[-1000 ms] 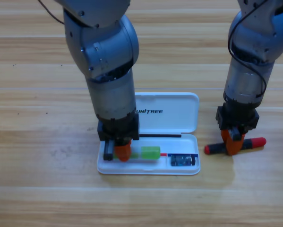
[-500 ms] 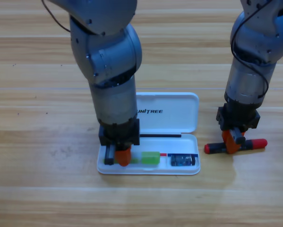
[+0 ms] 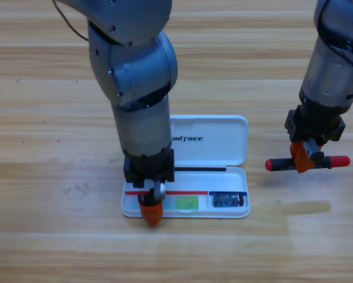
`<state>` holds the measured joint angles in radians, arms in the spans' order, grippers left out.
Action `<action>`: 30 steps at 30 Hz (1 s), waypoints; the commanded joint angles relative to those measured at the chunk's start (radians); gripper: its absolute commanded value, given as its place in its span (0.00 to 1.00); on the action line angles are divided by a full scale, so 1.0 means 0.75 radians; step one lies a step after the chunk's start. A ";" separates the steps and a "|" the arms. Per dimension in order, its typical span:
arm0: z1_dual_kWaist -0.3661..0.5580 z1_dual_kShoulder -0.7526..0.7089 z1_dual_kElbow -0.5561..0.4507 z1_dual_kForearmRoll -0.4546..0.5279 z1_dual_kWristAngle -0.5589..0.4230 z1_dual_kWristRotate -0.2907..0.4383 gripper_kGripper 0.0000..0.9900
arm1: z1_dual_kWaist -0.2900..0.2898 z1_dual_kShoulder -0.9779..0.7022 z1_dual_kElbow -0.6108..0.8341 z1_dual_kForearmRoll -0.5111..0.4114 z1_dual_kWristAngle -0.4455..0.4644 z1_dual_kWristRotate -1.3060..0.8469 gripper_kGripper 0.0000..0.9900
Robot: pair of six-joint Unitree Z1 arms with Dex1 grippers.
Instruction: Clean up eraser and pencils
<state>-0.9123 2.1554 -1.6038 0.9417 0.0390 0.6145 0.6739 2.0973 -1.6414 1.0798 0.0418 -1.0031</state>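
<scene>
Biggest risk here: the right gripper (image 3: 306, 160) has the pencil (image 3: 307, 163) pinched only at its middle and up off the table (image 3: 46, 236), right of the white case (image 3: 223, 147). If it swivels in the jaws, it could catch the case rim on the way in. It's a stubby black stick with red ends, lying level. The green eraser (image 3: 187, 203) sits in the tray. The left gripper (image 3: 149, 212) hangs over the tray's front left edge; can't tell if its jaws are apart.
</scene>
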 commanded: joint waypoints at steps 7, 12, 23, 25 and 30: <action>0.092 -0.235 0.056 0.098 0.030 -0.030 1.00 | 0.130 -0.021 -0.055 0.039 -0.013 0.082 0.00; 0.398 -0.489 0.222 0.098 -0.044 0.023 1.00 | 0.214 0.075 -0.215 0.105 0.006 0.161 0.00; 0.658 -0.561 0.463 -0.022 -0.162 0.134 1.00 | 0.333 0.308 -0.515 0.184 0.014 0.286 0.00; 0.658 -0.559 0.494 -0.045 -0.177 0.130 1.00 | 0.347 0.345 -0.564 0.199 0.014 0.300 0.00; 0.660 -0.540 0.545 -0.084 -0.185 0.134 1.00 | 0.361 0.421 -0.677 0.203 0.010 0.333 0.00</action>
<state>-0.4348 1.7211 -1.2343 0.8969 -0.0882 0.7058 0.9028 2.3091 -2.1042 1.2142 0.0441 -0.7707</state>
